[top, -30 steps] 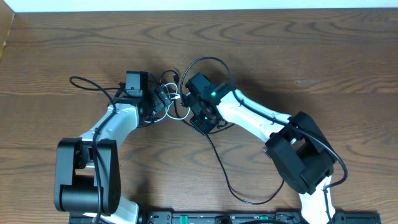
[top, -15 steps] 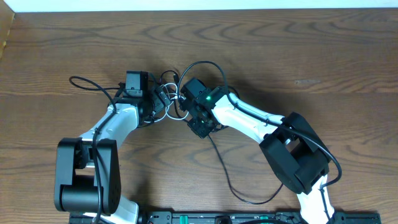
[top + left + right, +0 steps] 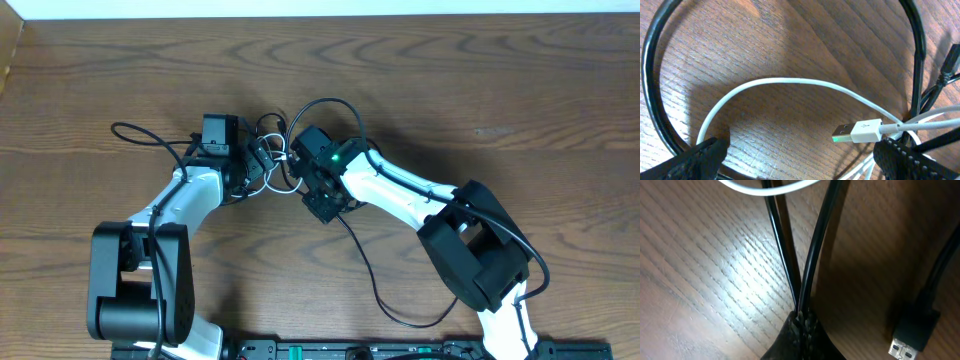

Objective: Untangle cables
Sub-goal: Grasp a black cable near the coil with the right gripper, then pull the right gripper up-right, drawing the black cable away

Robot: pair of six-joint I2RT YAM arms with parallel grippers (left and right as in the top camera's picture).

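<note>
Squarely within right pincer (image 3: 802, 322), black cable (image 3: 818, 245)

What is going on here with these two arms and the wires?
A thin black cable and a thin white cable lie tangled together on a brown wooden table. The right gripper is shut on two strands of the black cable. The left gripper stands open over the white cable, gripping nothing.

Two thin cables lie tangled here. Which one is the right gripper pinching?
The black cable: its strands run into the shut right gripper; the white cable passes clear of it.
</note>
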